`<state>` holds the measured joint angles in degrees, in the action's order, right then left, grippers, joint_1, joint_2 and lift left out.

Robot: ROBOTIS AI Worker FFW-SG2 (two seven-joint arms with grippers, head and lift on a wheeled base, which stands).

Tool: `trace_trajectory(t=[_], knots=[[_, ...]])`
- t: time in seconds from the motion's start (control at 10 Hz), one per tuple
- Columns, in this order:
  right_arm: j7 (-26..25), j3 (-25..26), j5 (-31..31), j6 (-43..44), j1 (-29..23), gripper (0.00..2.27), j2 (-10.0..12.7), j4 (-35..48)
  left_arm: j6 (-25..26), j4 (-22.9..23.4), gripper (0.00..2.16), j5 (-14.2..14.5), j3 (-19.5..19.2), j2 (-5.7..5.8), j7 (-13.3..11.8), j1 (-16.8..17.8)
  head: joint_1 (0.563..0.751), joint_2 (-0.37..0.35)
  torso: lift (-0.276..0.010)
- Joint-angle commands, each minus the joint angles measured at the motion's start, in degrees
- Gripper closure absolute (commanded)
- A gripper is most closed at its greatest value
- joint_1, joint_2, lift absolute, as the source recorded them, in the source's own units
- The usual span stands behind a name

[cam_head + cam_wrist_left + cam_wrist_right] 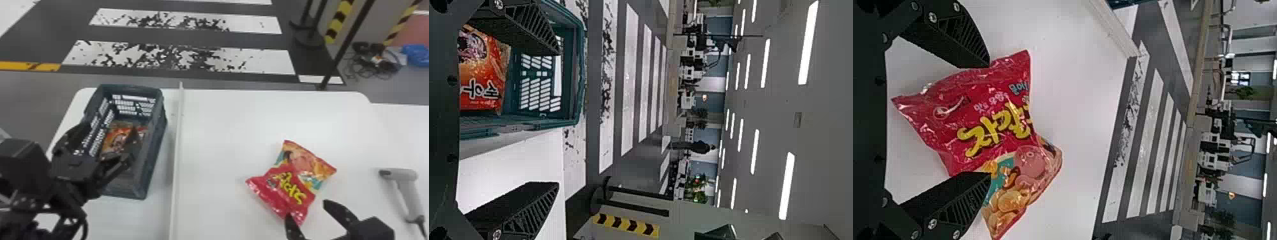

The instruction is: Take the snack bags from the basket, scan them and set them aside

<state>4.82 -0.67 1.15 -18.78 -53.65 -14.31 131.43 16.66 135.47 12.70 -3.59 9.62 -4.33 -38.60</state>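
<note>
The right gripper (307,211) is observed with fingers spread, the red snack bag (287,185) being found on the table (223,127) just ahead and to its left, so a short forward-left approach is judged to be required.

Left hand (110,135) gapes open; right hand (307,210) (likewise spread) points forward.

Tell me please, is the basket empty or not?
Not empty: an orange snack bag lies inside the basket, seen through its open top.
</note>
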Motion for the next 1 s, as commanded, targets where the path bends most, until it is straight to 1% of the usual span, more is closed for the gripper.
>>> trace_trajectory(t=[0.0,0.1,0.2,0.3,0.5,0.8,0.9], knots=[[-5.3,-7.4,8.5,-2.3,0.2,0.17,-1.4,-0.7,0.0,0.3,0.07,1.4,-0.4,-0.04,-0.1,0.0,0.695,-0.003,-0.075],[-10.6,-12.5,15.1,-3.9,1.3,0.17,-2.7,-1.7,0.0,0.9,0.07,2.0,-0.5,0.13,-0.1,-0.1,0.695,0.028,-0.075],[-14.8,-16.2,18.1,-7.0,3.0,0.17,-4.6,-2.8,0.0,1.0,0.07,2.1,-0.5,0.4,-0.1,-0.2,0.695,0.045,-0.075],[-16.2,-18.0,19.1,-8.3,4.6,0.17,-4.8,-4.2,0.2,1.0,0.07,2.1,-0.8,0.57,-0.1,-0.5,0.695,0.064,-0.075],[-17.0,-21.0,21.1,-10.0,8.2,0.17,-4.8,-7.9,0.2,1.5,0.07,2.5,-2.0,0.75,-0.5,-2.3,0.695,0.087,-0.075],[-18.5,-22.4,22.0,-9.5,13.7,0.17,-5.2,-13.9,0.0,2.7,0.07,2.8,-3.4,0.31,-0.9,-4.0,0.695,0.128,-0.075],[-18.7,-22.4,22.0,-9.7,15.5,0.17,-5.2,-15.9,0.2,3.0,0.07,2.8,-3.4,0.05,-1.3,-4.5,0.695,0.127,-0.075]])
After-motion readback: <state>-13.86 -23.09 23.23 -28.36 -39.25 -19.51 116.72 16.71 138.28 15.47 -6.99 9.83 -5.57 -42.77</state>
